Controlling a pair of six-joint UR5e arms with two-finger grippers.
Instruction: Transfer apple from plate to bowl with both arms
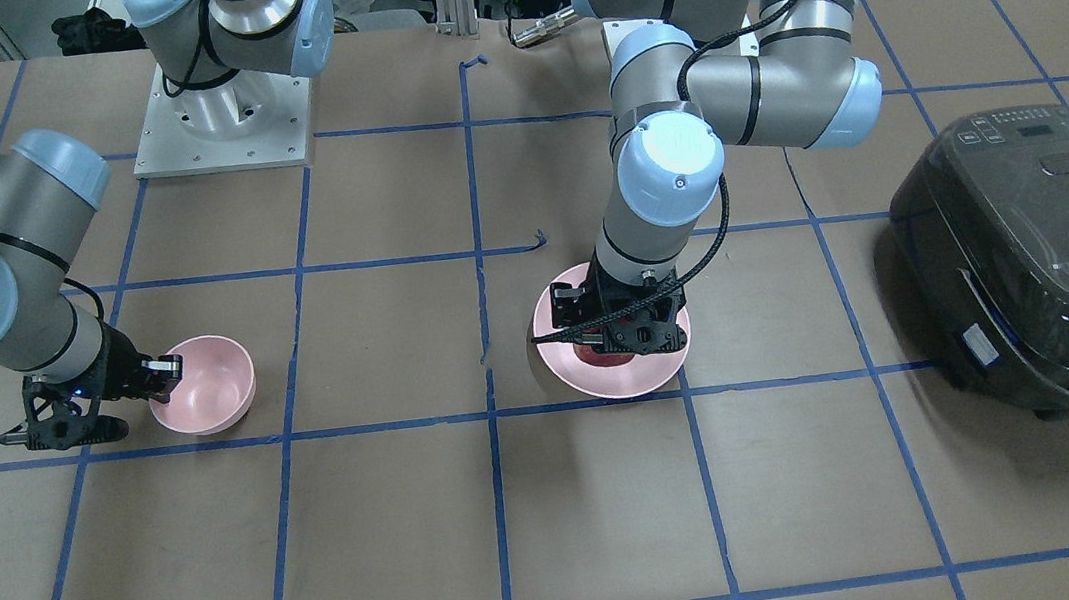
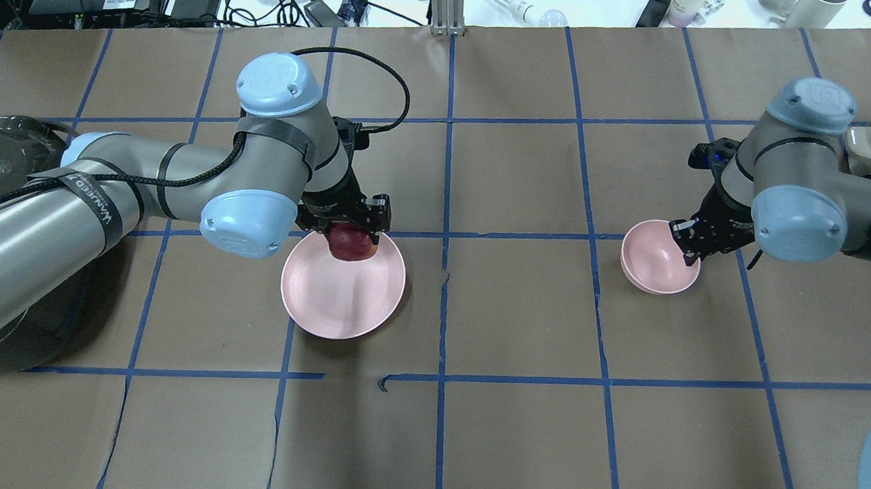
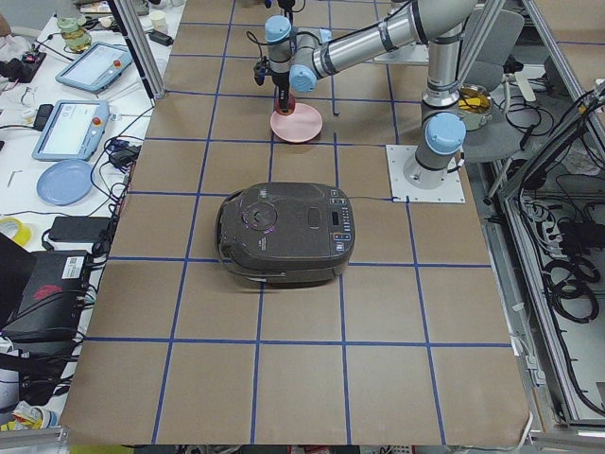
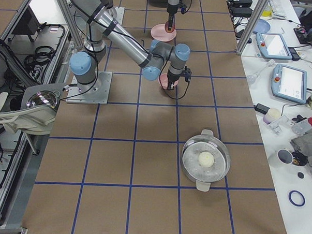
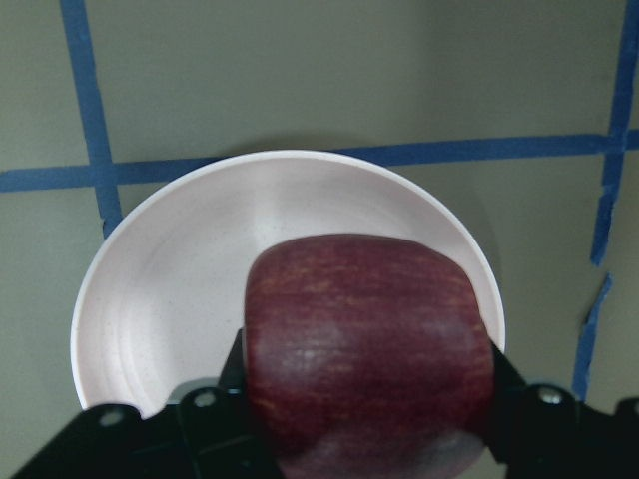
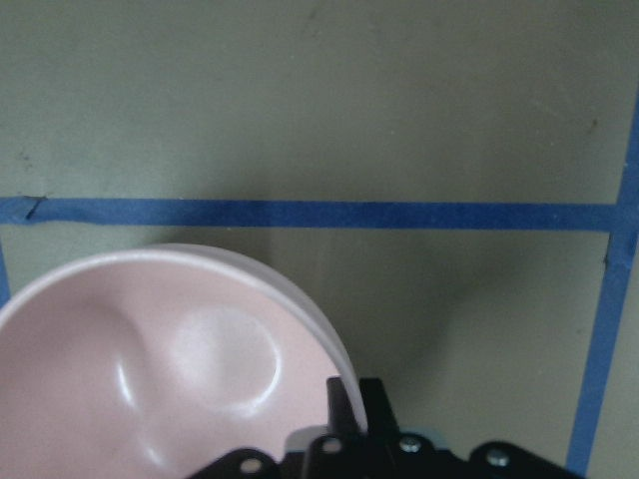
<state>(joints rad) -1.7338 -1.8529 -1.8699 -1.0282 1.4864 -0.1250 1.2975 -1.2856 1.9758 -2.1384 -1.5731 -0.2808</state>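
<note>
The dark-red apple point(image 2: 351, 244) sits between the fingers of my left gripper point(image 2: 347, 229), which is shut on it low over the pale-pink plate point(image 2: 343, 299). The left wrist view shows the apple point(image 5: 369, 349) gripped on both sides above the plate point(image 5: 170, 299). I cannot tell whether it still touches the plate. My right gripper point(image 2: 693, 243) is shut on the rim of the small pink bowl point(image 2: 654, 260), pinching its wall point(image 6: 150, 369). In the front view the bowl point(image 1: 206, 378) looks slightly tilted.
A dark rice cooker point(image 1: 1044, 262) stands on the table beyond the plate on my left side. A glass-lidded pot point(image 4: 206, 160) holding a pale round thing stands at the right end. Blue tape lines grid the brown table point(image 2: 521, 316).
</note>
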